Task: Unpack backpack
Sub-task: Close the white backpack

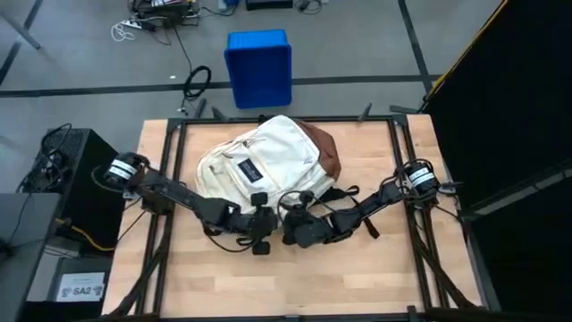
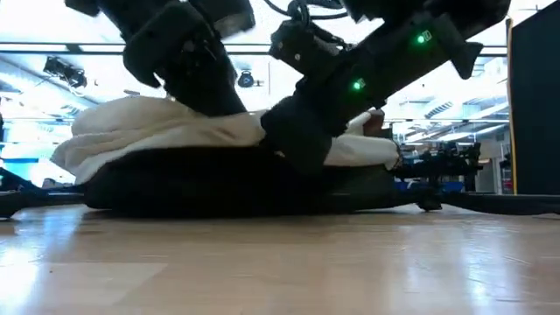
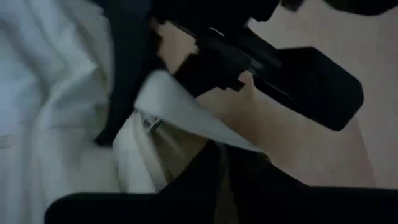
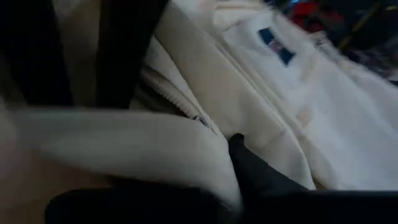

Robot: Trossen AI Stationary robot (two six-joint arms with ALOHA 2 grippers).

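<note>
High view, backpack: I am seeing the backpack (image 1: 268, 152) lying flat on the far half of the wooden table (image 1: 375, 277). Its long axis is running on a diagonal, with the brown base (image 1: 323, 150) pointing far-right and the cream top end pointing near-left. The logo patch (image 1: 246, 167) is facing up.
High view, arms: both are reaching in to the pack's near edge. The left gripper (image 1: 259, 225) and right gripper (image 1: 299, 229) are sitting just beside each other among the dark straps (image 1: 335, 192).
High view, surroundings: a blue bin (image 1: 258, 67) is standing on the floor beyond the table.
Low view: I am looking at the pack (image 2: 175, 131) lying low and wide across the table, cream fabric over dark underside, with both arms coming down onto it.
Left wrist view: cream fabric (image 3: 56, 106) and the other gripper's dark parts (image 3: 127, 68) are, with bare table, filling the frame. I cannot tell whether this claw is open or closed.
Right wrist view: I am watching cream fabric and a zipper line (image 4: 177, 102) close up, the patch (image 4: 277, 45) farther off. This claw's state I also cannot tell.
</note>
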